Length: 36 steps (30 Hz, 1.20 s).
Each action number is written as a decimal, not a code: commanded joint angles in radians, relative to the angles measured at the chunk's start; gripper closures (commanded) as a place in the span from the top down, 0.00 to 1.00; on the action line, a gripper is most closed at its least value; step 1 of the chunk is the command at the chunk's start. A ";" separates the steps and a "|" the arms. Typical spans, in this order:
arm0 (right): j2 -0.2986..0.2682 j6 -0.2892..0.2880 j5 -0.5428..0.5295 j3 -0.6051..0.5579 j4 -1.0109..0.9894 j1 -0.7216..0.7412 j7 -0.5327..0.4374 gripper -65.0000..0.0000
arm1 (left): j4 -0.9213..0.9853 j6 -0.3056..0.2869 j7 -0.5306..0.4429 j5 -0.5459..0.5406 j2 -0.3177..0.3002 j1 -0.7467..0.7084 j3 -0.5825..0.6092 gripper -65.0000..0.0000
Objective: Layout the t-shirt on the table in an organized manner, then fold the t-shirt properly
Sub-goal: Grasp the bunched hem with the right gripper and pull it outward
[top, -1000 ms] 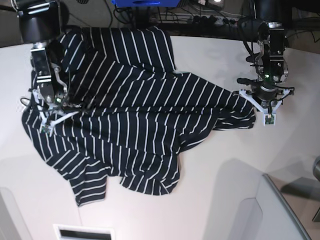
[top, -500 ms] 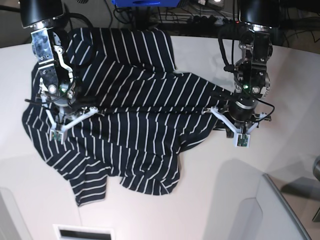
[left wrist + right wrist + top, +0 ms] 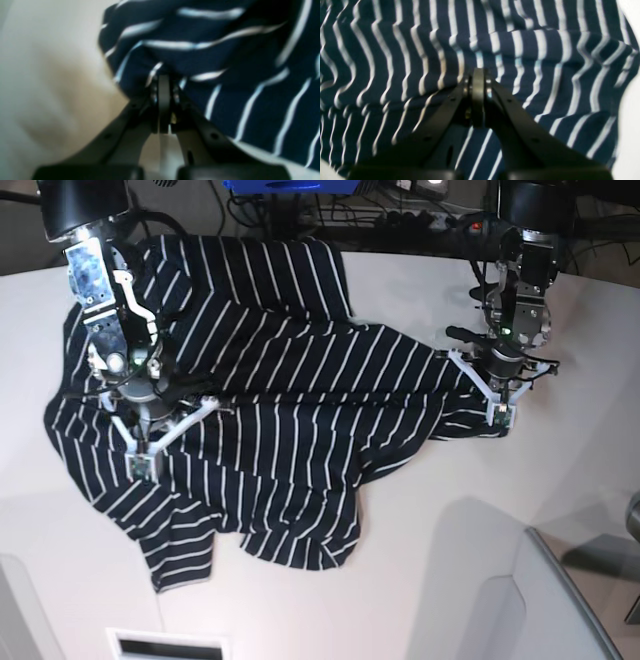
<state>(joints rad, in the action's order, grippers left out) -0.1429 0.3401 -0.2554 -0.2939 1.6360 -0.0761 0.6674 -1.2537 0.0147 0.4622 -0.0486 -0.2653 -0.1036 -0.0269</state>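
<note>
So the t-shirt is spread in a rumpled heap across the left and middle of the base view, dark navy with thin white stripes, lying on the white table. It's far from flat: a big fold runs diagonally through the middle, one sleeve sticks out toward the lower left of the frame, and the hem curls under near the bottom centre.

The left gripper, at the right of the base frame, sits at the shirt's right-hand edge. In the left wrist view its jaws are pressed fully together, and a bunched bit of striped fabric is gathered right at the tips, but it's empty, just resting on the shirt's edge, with bare table off to the left of that frame.

The right gripper, at the left of the base frame, is over the shirt's left portion. The right wrist view shows its jaws closed tight too, tips meeting at a raised crease of fabric. Cloth fills nearly that whole frame, with a sliver of table at the far right.
</note>
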 commanded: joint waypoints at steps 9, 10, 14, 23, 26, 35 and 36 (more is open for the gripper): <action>0.002 -0.003 0.001 -0.172 -0.016 0.129 -0.019 0.00 | -0.174 0.003 -0.043 0.005 -0.013 -0.057 -0.138 0.00; 0.004 -0.003 0.000 -0.172 -0.043 0.158 -0.019 0.00 | -0.192 0.003 -0.043 0.005 -0.013 -0.057 -0.140 0.00; 0.044 -0.005 -0.003 -0.173 -0.214 0.261 -0.019 0.00 | -0.231 0.003 -0.044 0.005 0.008 -0.043 -0.133 0.00; 0.082 -0.005 -0.002 -0.173 -0.511 0.411 -0.025 0.00 | -0.036 0.003 -0.047 0.017 0.091 0.080 -0.133 0.00; 0.047 -0.006 -0.002 -0.170 -0.561 0.422 -0.028 0.00 | -0.028 0.003 -0.047 0.017 0.088 0.064 -0.141 0.00; 0.012 -0.006 -0.002 -0.172 -0.569 0.391 -0.110 0.00 | -0.024 0.003 -0.049 0.016 0.073 0.041 -0.143 0.00; 0.012 -0.006 -0.002 -0.172 -0.573 0.391 -0.111 0.00 | -0.022 0.003 -0.049 0.016 0.073 0.040 -0.143 0.00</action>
<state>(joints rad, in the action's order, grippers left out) -0.1246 0.3294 -0.2630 -0.4698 1.0519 0.2886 0.5735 -1.2621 0.0151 0.4335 -0.0338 -0.1837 -0.0715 -0.1669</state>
